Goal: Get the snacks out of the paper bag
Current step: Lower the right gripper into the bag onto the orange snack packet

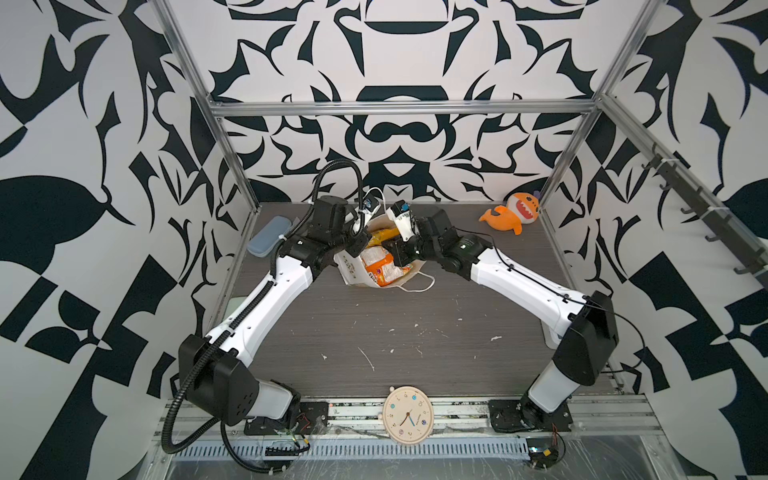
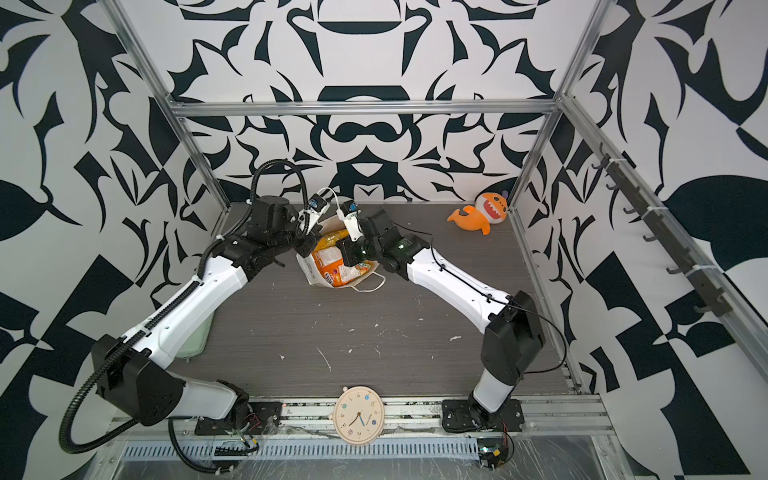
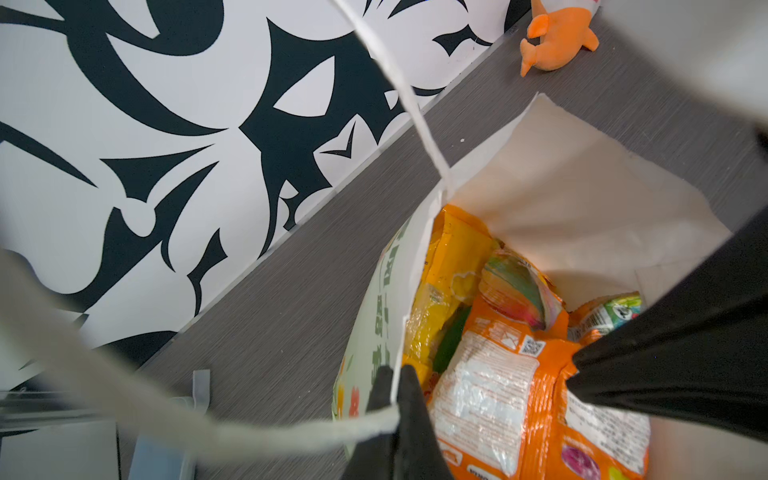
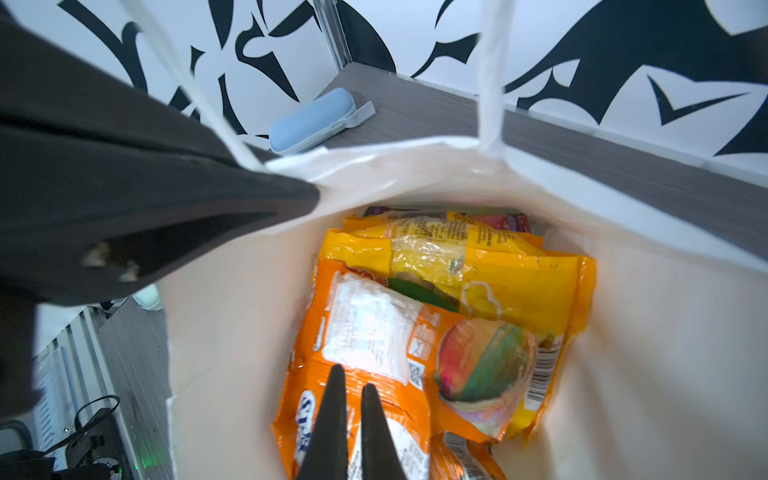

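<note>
Table (image 1: 374, 332) | left gripper (image 3: 397, 372) pinches paper bag (image 3: 561, 199) rim; right gripper (image 4: 353, 377) pinches orange packet (image 4: 374, 328); wrist views only

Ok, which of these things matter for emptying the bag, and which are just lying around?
For the job: paper bag, orange packet, yellow packet.
Lying about: plush shark, light-blue case, clock.

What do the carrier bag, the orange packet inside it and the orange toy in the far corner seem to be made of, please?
The carrier bag looks like matt white paper: its walls hold stiff folds. The orange packet seems glossy plastic film: bright highlights and fine crinkles. The shark toy appears plush fabric, fuzzy and dull, probably stuffed.
</note>
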